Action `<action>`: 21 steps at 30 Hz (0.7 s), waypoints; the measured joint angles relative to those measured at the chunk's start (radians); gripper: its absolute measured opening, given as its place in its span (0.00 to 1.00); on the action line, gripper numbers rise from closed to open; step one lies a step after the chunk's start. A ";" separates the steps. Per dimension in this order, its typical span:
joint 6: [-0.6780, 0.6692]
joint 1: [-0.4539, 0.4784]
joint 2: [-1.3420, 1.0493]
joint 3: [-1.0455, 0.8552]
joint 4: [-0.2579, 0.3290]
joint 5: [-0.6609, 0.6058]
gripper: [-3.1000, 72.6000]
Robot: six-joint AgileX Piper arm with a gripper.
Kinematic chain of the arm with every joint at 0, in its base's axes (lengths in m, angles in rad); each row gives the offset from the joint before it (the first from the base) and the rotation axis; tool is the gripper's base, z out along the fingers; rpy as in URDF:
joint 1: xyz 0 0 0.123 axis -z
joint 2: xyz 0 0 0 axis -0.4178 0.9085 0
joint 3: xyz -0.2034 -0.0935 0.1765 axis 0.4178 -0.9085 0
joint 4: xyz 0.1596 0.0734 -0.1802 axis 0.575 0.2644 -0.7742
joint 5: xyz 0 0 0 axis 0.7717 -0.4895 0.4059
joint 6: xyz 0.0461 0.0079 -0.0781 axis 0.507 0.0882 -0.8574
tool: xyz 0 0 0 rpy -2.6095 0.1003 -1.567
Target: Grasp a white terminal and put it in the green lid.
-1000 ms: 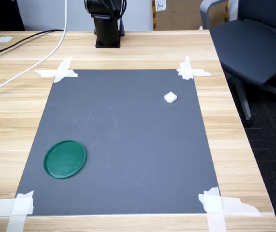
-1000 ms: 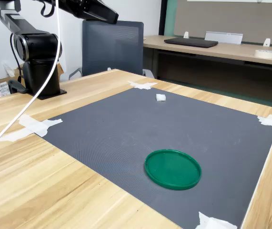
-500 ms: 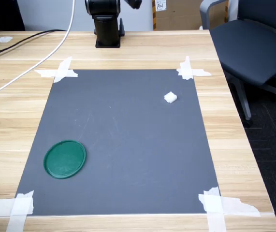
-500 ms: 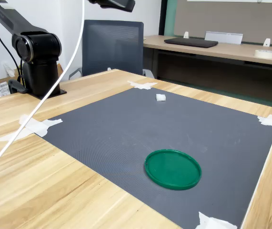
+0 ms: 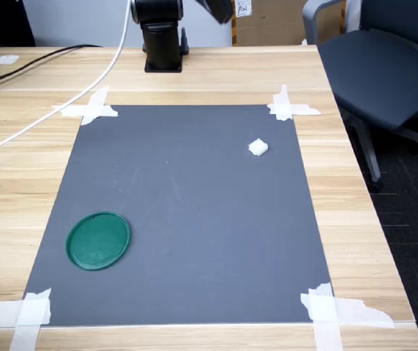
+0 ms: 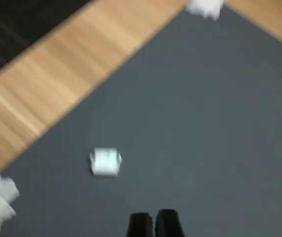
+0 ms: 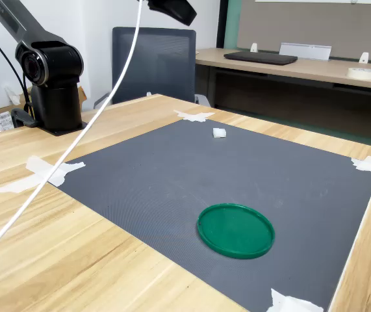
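- White terminal: rests alone on the dark grey mat, near the mat's far right corner in the first exterior view; it also shows in the second exterior view and, blurred, in the wrist view.
- Green lid: lies flat on the mat toward the near left corner in the first exterior view, well apart from the terminal; nothing lies in it.
- Tool: only its two dark fingertips show in the wrist view, close together with a thin gap between them, holding nothing, high up beyond the mat's far edge and well away from the terminal.
- Arm: raised high above the bench, its base beyond the mat's far edge.
- White tape strips: fix the mat's corners to the wooden bench.
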 joint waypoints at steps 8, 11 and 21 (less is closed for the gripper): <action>0.102 -0.045 0.072 0.024 -0.117 -0.042 0.00; 0.152 -0.122 0.113 0.075 -0.173 -0.079 0.00; 0.311 -0.198 0.275 0.253 -0.334 -0.117 0.01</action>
